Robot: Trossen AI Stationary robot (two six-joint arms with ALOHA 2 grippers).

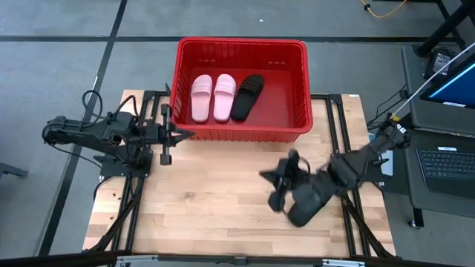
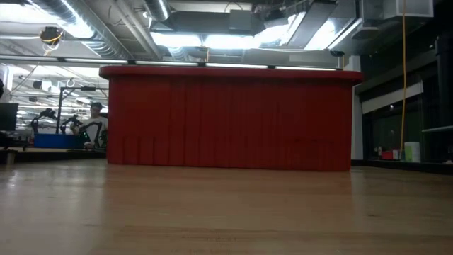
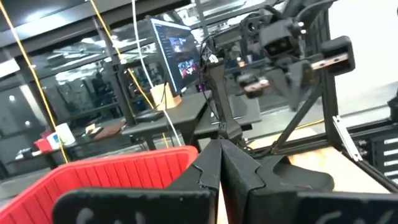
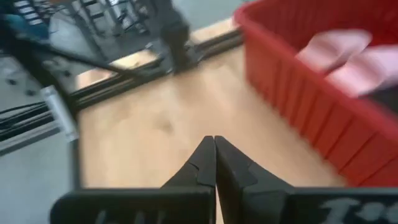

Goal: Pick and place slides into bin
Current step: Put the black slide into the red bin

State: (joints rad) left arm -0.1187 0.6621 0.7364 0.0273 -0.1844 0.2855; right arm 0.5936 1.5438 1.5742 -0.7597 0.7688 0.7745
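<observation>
Bin (image 1: 241, 89) at far edge of counter (image 1: 223, 200). Inside bin: two pink slides (image 1: 214, 97) side by side, one black slide (image 1: 247, 96) just beside them. My left pincer (image 1: 185, 134) pressed together, empty, just beside bin's near-left corner. My right pincer (image 1: 266, 176) pressed together, empty, over counter near bin's front wall.

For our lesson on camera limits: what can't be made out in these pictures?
- Low view: the bin wall hides every slide inside.
- High view: motion blur around the right gripper leaves a fourth slide unconfirmed.
- Right wrist view: the pink slides are blurred and cut by the edge.
</observation>
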